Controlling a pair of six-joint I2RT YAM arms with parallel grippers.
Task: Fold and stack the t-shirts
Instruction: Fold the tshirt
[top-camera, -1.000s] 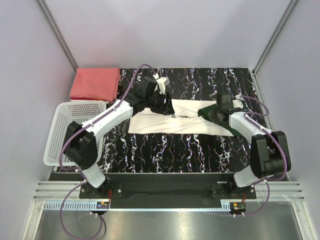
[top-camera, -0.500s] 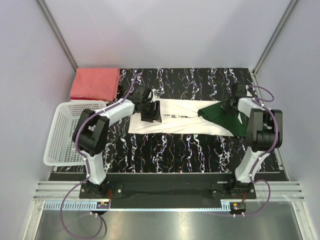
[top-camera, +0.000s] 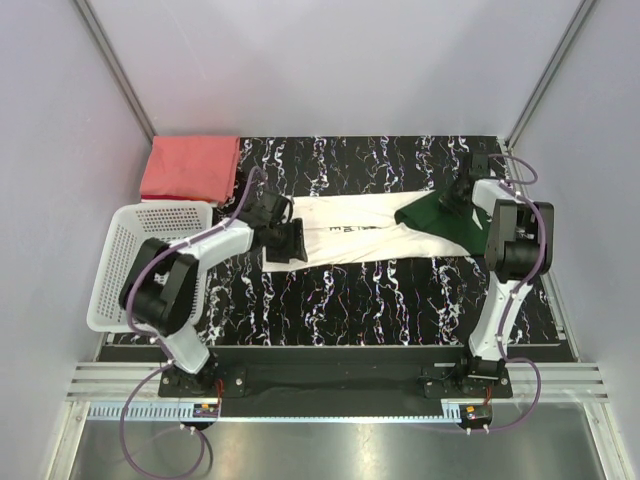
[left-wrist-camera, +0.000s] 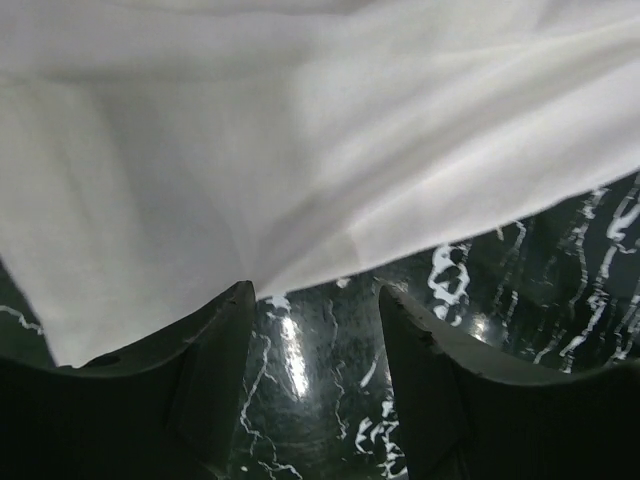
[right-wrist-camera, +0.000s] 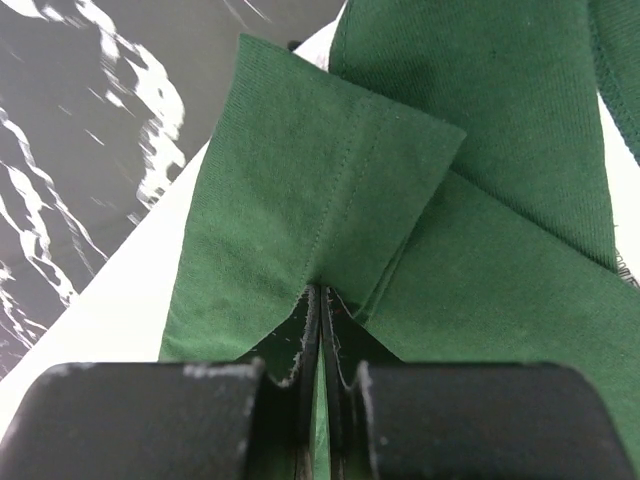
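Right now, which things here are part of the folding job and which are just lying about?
Job:
white shirt, laid out in the middle, its green part pinched by the right gripper
red shirt, folded at the far left corner

Lying about:
basket, at the left edge

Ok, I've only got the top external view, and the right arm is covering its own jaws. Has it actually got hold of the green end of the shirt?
Observer: Yes. The right wrist view shows the right gripper with its jaws pinched shut on a green fold of the cream-white t-shirt.
Operator: And the left one, any cloth in it?
Observer: No. In the left wrist view the left gripper has its jaws open, with only the marble table between them. The shirt's white edge lies just ahead.
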